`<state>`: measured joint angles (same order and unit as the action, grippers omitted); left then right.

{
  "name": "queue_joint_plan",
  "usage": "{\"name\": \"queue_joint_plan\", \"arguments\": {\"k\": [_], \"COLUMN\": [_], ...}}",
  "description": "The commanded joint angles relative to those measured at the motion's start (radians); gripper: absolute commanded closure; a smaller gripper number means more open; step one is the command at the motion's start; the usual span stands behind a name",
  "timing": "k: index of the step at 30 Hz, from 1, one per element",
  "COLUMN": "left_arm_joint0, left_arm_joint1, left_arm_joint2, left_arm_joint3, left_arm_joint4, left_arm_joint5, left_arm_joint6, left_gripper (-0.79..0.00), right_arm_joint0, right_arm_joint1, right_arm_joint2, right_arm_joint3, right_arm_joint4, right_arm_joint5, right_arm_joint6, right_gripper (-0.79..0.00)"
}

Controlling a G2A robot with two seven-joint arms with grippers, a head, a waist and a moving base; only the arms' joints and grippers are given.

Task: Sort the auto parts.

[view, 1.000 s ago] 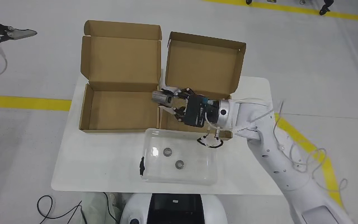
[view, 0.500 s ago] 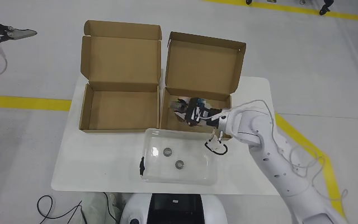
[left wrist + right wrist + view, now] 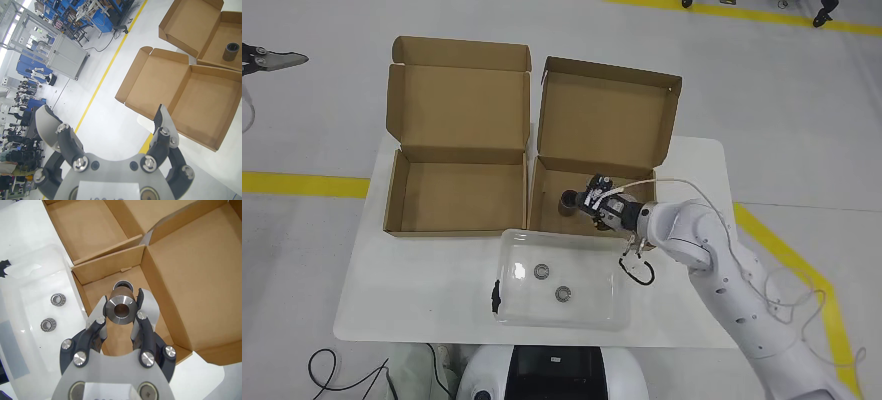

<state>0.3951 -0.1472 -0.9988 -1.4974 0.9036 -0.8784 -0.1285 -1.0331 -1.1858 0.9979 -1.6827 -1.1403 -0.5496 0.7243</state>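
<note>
Table (image 3: 412, 290): white, on a workshop floor with yellow lines, it carries two open cardboard boxes and a clear bin (image 3: 62, 256)
Right gripper (image 3: 122, 294): you see its fingers clamped on the sides of the metal cylinder (image 3: 121, 310)
Metal cylinder: held above the right box (image 3: 189, 275)
Left gripper (image 3: 103, 109): fingers spread wide, nothing between them, out over the floor beside the left box (image 3: 204, 106)
Clear bin: in front of both boxes, with two bearing rings (image 3: 58, 299) lying near each other, not touching
</note>
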Motion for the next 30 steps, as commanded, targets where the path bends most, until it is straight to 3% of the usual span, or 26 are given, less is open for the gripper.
{"name": "queue_joint_plan", "arguments": {"k": [1,14,30], "left_arm_joint0": [0.0,0.0,0.0], "left_arm_joint1": [0.0,0.0,0.0], "left_arm_joint2": [0.0,0.0,0.0], "left_arm_joint3": [0.0,0.0,0.0], "left_arm_joint4": [0.0,0.0,0.0], "left_arm_joint5": [0.0,0.0,0.0], "left_arm_joint6": [0.0,0.0,0.0], "left_gripper": [-0.785,-0.785,-0.785], "right_arm_joint0": [-0.001,0.117,0.278], "right_arm_joint1": [-0.002,-0.03,-0.099], "right_arm_joint2": [-0.002,-0.078,-0.241], "right_arm_joint3": [0.004,0.176,0.386], "right_arm_joint4": [0.017,0.092,0.099], "right_arm_joint5": [0.041,0.132,0.184], "right_arm_joint6": [0.038,0.216,0.267], "right_gripper": [0.0,0.0,0.0]}}
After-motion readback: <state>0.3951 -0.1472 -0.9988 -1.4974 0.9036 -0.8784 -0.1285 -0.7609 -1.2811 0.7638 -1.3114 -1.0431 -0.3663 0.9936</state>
